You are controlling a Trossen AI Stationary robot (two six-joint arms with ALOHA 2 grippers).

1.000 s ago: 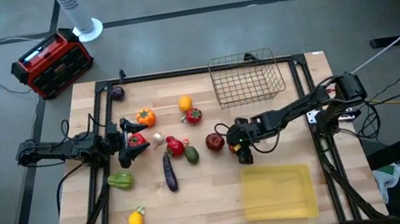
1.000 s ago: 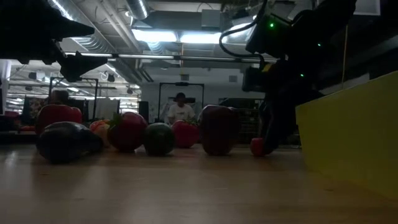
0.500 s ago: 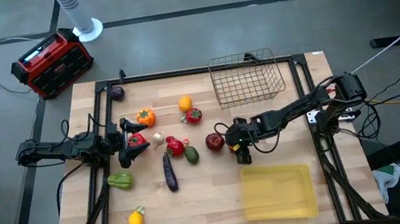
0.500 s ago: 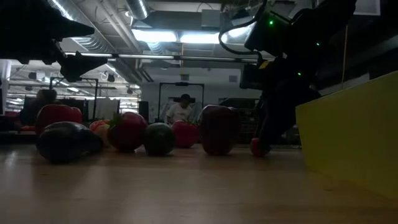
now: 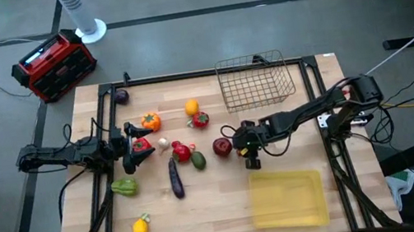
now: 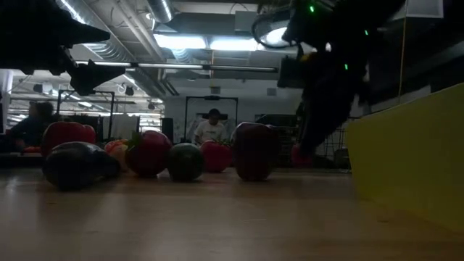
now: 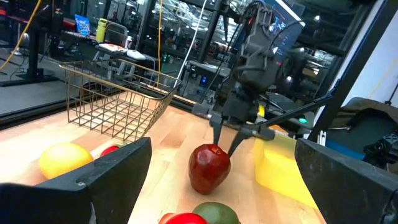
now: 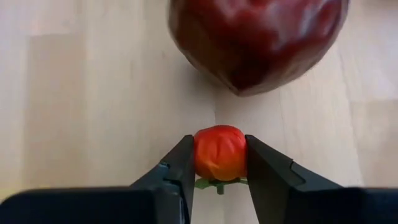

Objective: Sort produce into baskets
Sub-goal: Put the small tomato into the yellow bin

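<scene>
Only the right wrist view resolves the grasp: the right gripper [image 8: 219, 163] has its two dark fingers [image 8: 176, 167] pinched on a small red tomato [image 8: 219, 152], one against each side, a green calyx showing beneath. Just beyond the fingertips lies a dark red apple [image 8: 258, 38], apart from the tomato. From above, that gripper [image 5: 250, 157] hides most of the tomato; the low view shows the fruit [image 6: 299, 154] as a dim red spot clear of the tabletop, under the dark arm.

The wooden table [image 5: 213, 207] is pale and planked. The wire-mesh basket [image 5: 256, 81] stands beyond the right fingers; the flat translucent yellow tray [image 5: 288, 198] lies on their near side. The apple [image 5: 222, 146] sits between the two grippers.

The left gripper [image 5: 133, 143] has its fingers spread wide high above a red pepper [image 5: 141, 145], with an orange pepper [image 5: 150, 122], a purple eggplant [image 5: 175, 178] and a green pepper [image 5: 124, 186] nearby. Its wrist view looks across the apple [image 7: 209, 168] to the basket [image 7: 118, 102].

A ribbed red-and-black box [image 5: 53, 65] rests on the floor.
</scene>
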